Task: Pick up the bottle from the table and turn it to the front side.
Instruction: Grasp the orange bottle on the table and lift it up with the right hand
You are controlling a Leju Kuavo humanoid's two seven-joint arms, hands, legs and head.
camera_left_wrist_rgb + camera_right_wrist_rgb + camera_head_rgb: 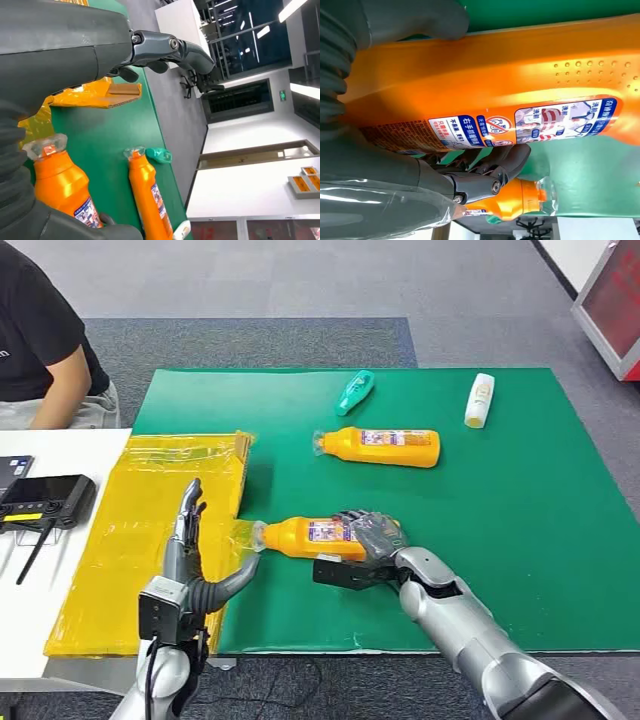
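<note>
**Ana:** Green matting [483, 540] is covering the table, and everything is lying relative to the near orange bottle [313, 538]. That bottle is resting on its side on the mat, cap pointing toward the yellow plastic sheet [143, 540].

**Ben:** Is the right hand [370, 540] gripping it?

**Ana:** It is wrapping the bottle's base end, thumb over one side and dark fingers [497, 165] curling under the label. I judge the grasp is forming, but the lift is not yet happening.

**Ben:** And the left hand [198, 560]?

**Ana:** It is hovering spread just beside the cap, holding nothing.

**Ben:** What's beyond?

**Ana:** A second orange bottle [381, 447] is lying farther back, with a teal bottle [355, 392] and a white bottle [480, 400] behind that.

**Ben:** So lifting and turning are remaining.
</note>
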